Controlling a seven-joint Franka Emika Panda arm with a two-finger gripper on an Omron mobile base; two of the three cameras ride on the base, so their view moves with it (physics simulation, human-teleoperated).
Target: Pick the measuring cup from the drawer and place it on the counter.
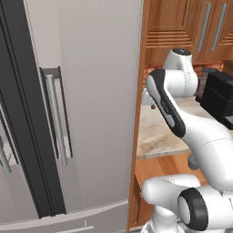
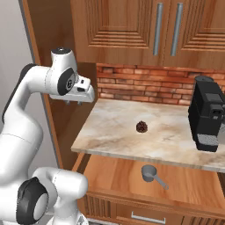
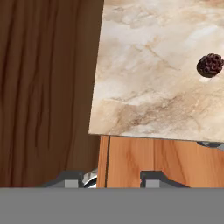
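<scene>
The measuring cup (image 2: 150, 173) lies inside the open drawer (image 2: 193, 184), just under the front edge of the counter (image 2: 114, 127). Its round bowl sits toward the left and its thin handle points down and to the right, toward the front of the drawer. The gripper (image 2: 74, 102) hangs up high, over the left end of the counter, next to the wooden side wall. So the cup is lower than the hand and off to its right, well apart from it. The two fingertips (image 3: 70, 179) have a gap between them and nothing is in it, so the hand holds nothing. A small dark bumpy ball (image 2: 141, 127) sits on the counter above the cup. A black coffee machine (image 2: 206, 115) stands at the right.
</scene>
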